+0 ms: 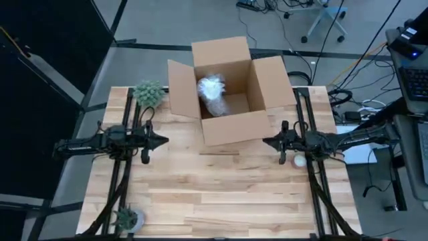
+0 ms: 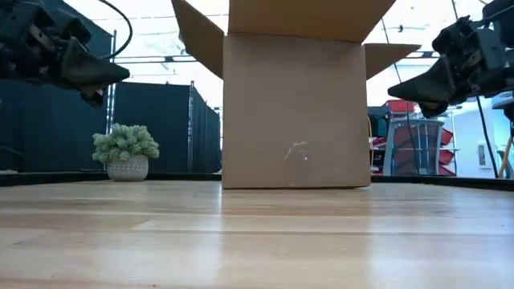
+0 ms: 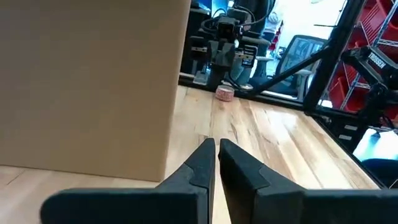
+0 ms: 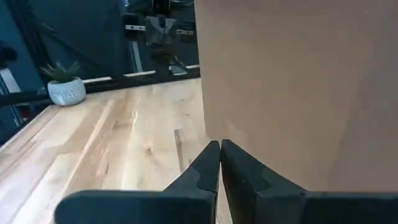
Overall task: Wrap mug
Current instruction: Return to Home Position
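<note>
Left and right jaws closed, empty, flanking cardboard box, apparently bubble-wrapped mug inside.

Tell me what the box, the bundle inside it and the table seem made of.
The box: plain brown cardboard, matte, with folded flaps. The bundle: probably clear bubble wrap, whitish and glinting; what it covers is hidden. The table: light wood, smooth, with visible plank seams and grain.

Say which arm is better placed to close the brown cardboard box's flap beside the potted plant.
Likely left: the left gripper, shut, hovers on that flap's side; the right gripper hovers by the opposite flap.
</note>
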Controlling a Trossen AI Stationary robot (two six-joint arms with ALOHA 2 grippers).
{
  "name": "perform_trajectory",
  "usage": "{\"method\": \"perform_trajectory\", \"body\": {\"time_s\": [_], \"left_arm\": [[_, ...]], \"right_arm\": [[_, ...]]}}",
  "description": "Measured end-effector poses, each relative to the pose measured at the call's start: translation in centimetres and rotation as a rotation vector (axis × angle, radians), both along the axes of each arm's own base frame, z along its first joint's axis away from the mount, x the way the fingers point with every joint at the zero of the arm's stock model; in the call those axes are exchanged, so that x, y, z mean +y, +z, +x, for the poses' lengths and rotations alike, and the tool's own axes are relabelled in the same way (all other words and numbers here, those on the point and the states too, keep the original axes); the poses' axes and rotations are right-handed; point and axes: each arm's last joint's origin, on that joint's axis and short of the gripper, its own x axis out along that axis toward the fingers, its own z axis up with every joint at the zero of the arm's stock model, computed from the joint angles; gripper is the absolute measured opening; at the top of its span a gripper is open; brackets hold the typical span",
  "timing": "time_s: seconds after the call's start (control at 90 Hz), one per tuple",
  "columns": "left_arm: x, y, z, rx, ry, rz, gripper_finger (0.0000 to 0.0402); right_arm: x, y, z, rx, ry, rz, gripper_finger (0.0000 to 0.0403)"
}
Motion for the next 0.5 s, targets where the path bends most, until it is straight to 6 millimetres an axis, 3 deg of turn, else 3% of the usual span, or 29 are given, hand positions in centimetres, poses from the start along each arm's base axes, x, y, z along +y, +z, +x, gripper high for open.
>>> {"method": "perform_trajectory", "body": {"time_s": [0.2,0.333,0.5], "left_arm": [[0.0,0.0,0.0,-0.002,0.000,0.000,0.0011],[0.0,0.0,0.0,-0.002,0.000,0.000,0.0011],[0.0,0.0,0.0,-0.003,0.000,0.000,0.0011]], "right_arm": [[0.3,0.2,-0.7,-0.023,0.150,-0.018,0.0000],[0.3,0.0,-1.6,-0.005,0.172,-0.051,0.0000],[0.1,1.0,-2.2,-0.113,0.146,-0.127,0.0000]]}}
